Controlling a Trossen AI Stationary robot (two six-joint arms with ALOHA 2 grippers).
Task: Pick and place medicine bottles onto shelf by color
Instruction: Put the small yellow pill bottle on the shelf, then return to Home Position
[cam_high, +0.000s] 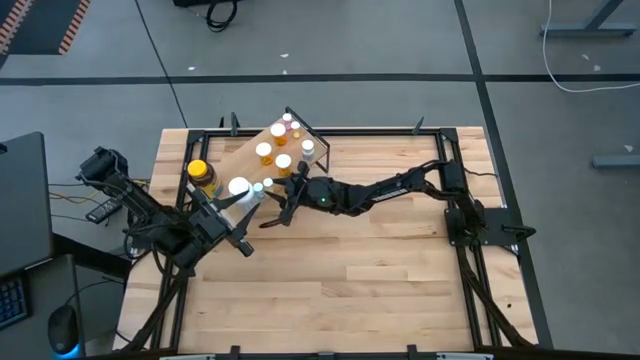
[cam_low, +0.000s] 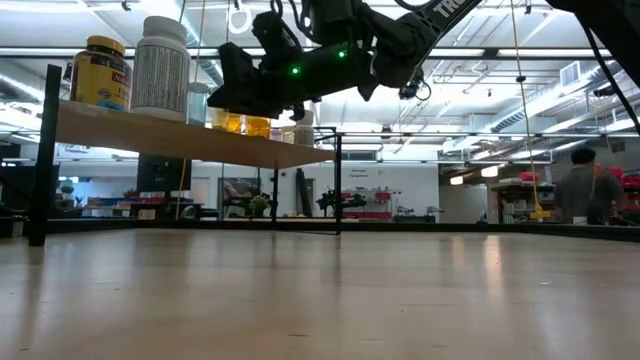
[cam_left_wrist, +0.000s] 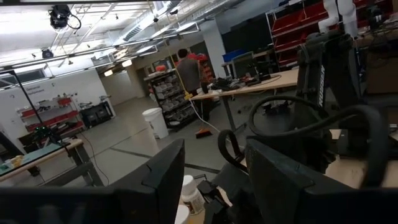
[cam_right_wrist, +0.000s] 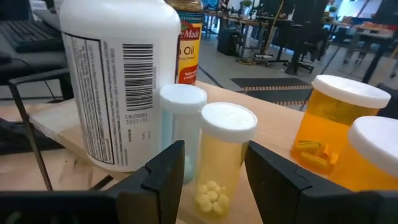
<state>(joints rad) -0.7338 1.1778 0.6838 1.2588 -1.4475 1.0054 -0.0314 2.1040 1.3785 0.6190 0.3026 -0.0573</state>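
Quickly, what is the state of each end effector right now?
Left end effector: open, holding nothing.
Right end effector: around the white-capped yellow vial; grip cannot be told.

Butcher-block desk (cam_high: 350, 280) fills the middle of the high view, bare planks across most of it. At its far left stands the shelf (cam_low: 180, 138), a light plywood board on a thin black frame, lifted clear of the desk. On the board: a big white bottle (cam_right_wrist: 121, 74) with a barcode label, and just beside it an amber jar with a yellow lid (cam_low: 100, 72) at the end. A small teal vial (cam_right_wrist: 180, 124) and a pale yellow vial (cam_right_wrist: 224, 155), both white-capped, stand touching by the big bottle. Orange vials with white caps (cam_right_wrist: 336, 124) cluster farther along the board.
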